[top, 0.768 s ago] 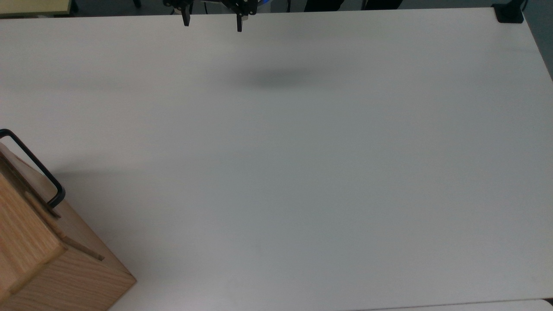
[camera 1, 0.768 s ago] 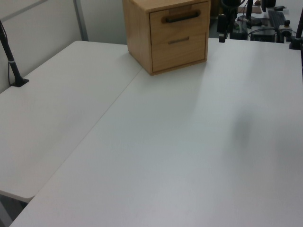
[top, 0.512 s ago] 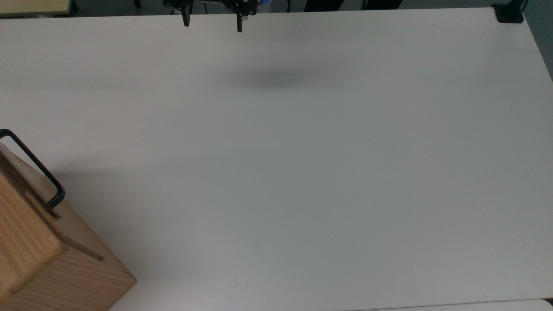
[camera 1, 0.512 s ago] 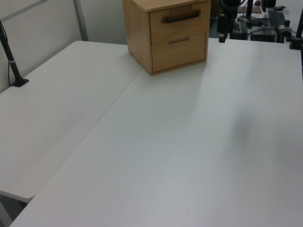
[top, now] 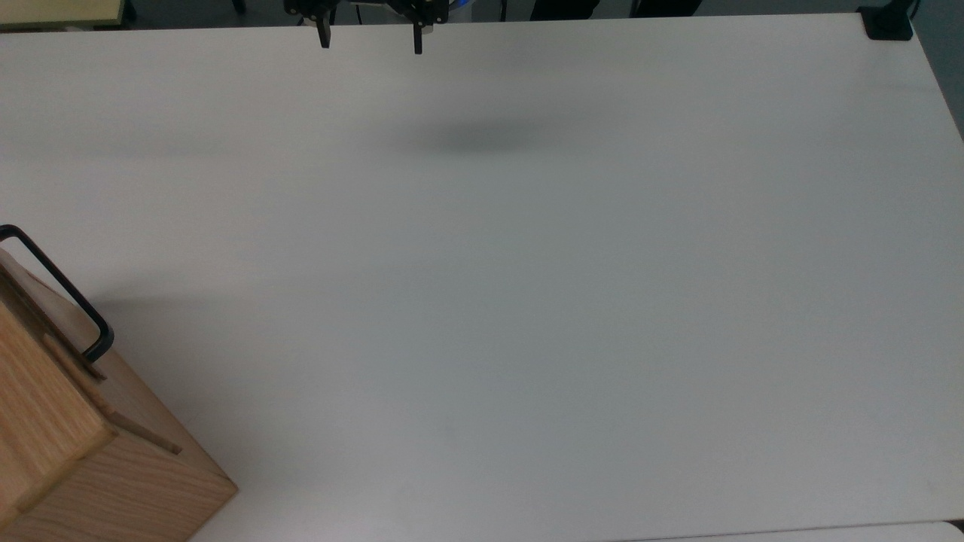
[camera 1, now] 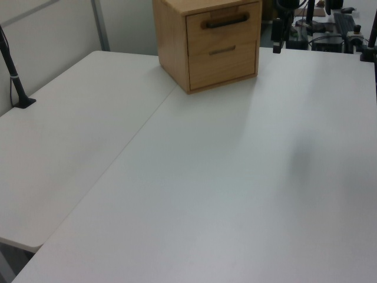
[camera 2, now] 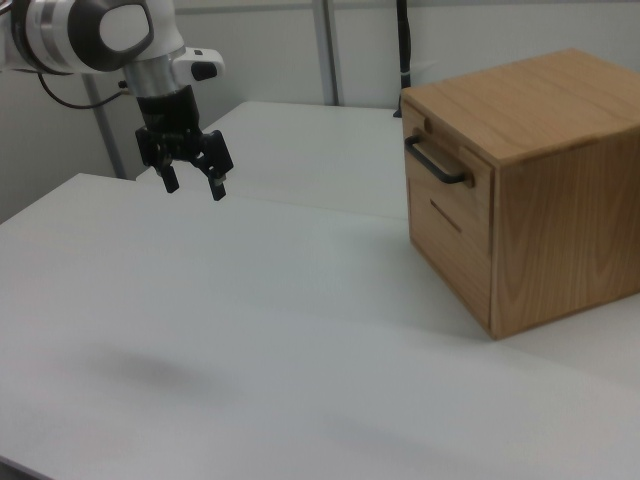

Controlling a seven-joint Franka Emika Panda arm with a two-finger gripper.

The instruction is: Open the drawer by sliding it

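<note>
White tables in a plain, evenly lit room

A broad white table (top: pixel 527 301) meets a second white table (camera 1: pixel 59 135) along a seam in the left view. Pale partition panels (camera 2: pixel 250 50) with grey metal posts (camera 1: pixel 100 23) stand behind them. A black clamp base (top: pixel 889 22) sits at the top view's upper right corner.
</note>
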